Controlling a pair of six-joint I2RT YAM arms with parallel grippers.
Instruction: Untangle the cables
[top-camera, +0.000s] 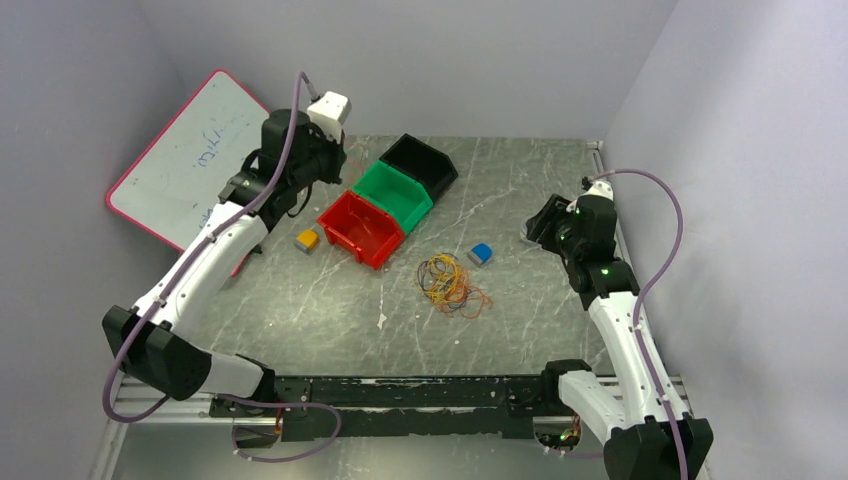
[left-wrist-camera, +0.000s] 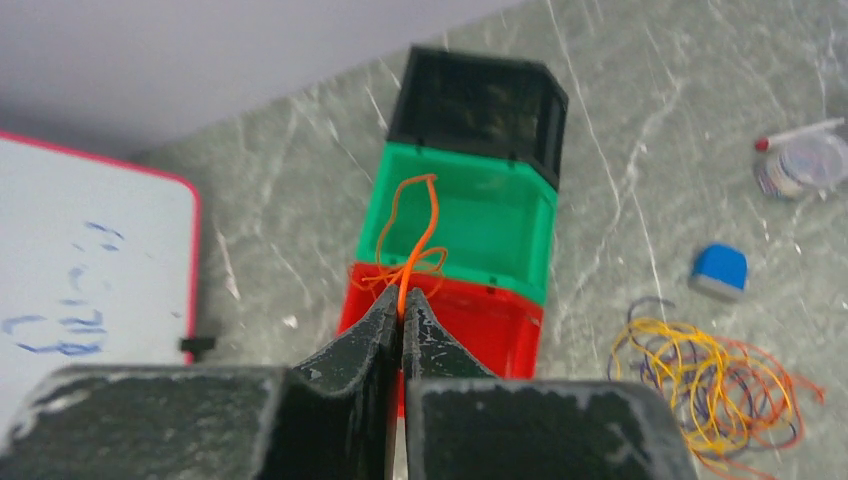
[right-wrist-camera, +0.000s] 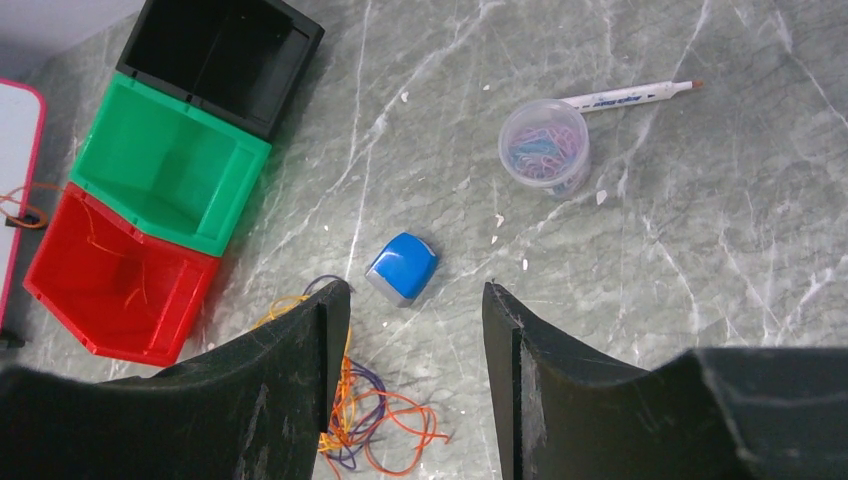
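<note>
A clump of cables (top-camera: 452, 285), yellow, orange and dark purple loops, lies on the table in front of the bins. It also shows in the left wrist view (left-wrist-camera: 715, 385) and the right wrist view (right-wrist-camera: 365, 420). My left gripper (left-wrist-camera: 403, 300) is shut on a single orange cable (left-wrist-camera: 432, 215), which hangs from its tips above the red bin (left-wrist-camera: 500, 335) and green bin (left-wrist-camera: 535, 215). In the top view the left gripper (top-camera: 325, 170) is raised at the back left. My right gripper (right-wrist-camera: 415, 300) is open and empty, held above the table right of the clump (top-camera: 535, 225).
Red (top-camera: 380, 258), green (top-camera: 418, 205) and black (top-camera: 440, 165) bins stand in a diagonal row. A blue block (top-camera: 480, 254) lies near the clump, an orange-grey block (top-camera: 307, 240) left of the red bin. A whiteboard (top-camera: 190, 160) leans at the left. A cup of paper clips (right-wrist-camera: 545, 146) and a marker (right-wrist-camera: 625, 97) lie at the right.
</note>
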